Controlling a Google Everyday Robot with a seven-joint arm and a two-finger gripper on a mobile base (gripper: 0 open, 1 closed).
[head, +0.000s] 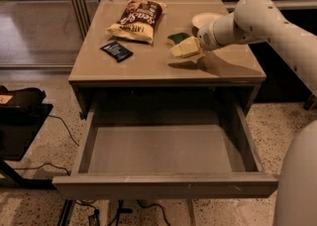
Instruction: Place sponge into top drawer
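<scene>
Sponge (177, 37), dark green top showing, lies just right of the middle of the tabletop (148, 64), near a white bowl (205, 19). My gripper (186, 48) sits against its near right edge; I cannot tell whether it is apart or closed. Below, the top drawer (163, 148) stands pulled out. A chip bag (136, 20) and a dark blue packet (117, 50) lie further left.

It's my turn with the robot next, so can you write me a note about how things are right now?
The pincer is low over the tabletop, right beside the sponge.
The sponge lies on the tabletop, near the white bowl.
The top drawer is pulled open, and the sponge is not in it.
Done: drawer open, arm at the sponge.
Left: grab the sponge, carry it over, drop it into the drawer.
</scene>
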